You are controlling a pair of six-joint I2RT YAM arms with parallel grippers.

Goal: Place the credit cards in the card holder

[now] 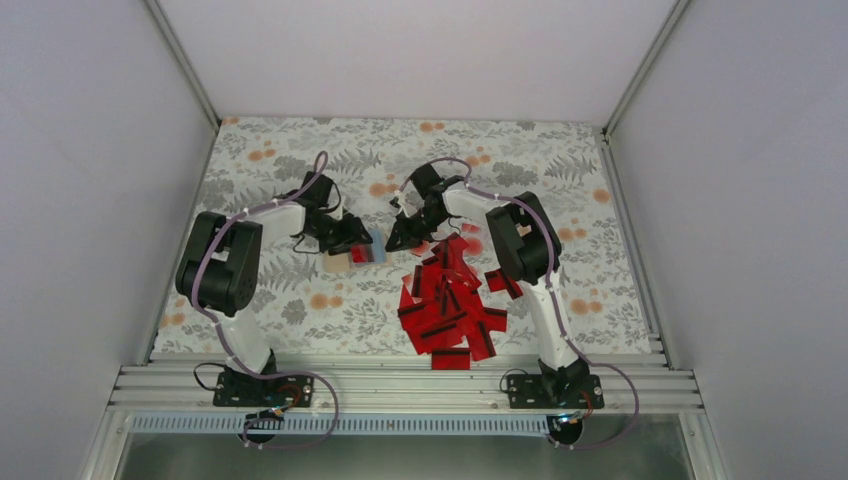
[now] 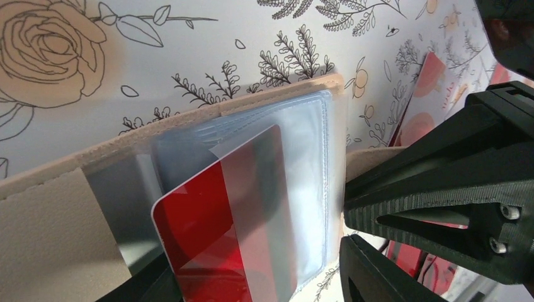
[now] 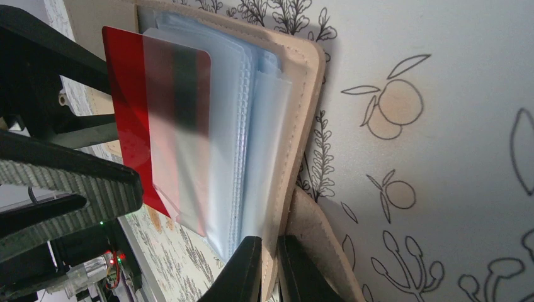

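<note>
red card (image 2: 208, 233) sits half in the card holder (image 2: 56, 233), long axis along the sleeve's opening; left jaws parted at its outer end, right jaws pinching the holder's cover.

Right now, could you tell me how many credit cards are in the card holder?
1: a red card partly slid into a clear sleeve of the open card holder; sleeves behind might hide more.
</note>
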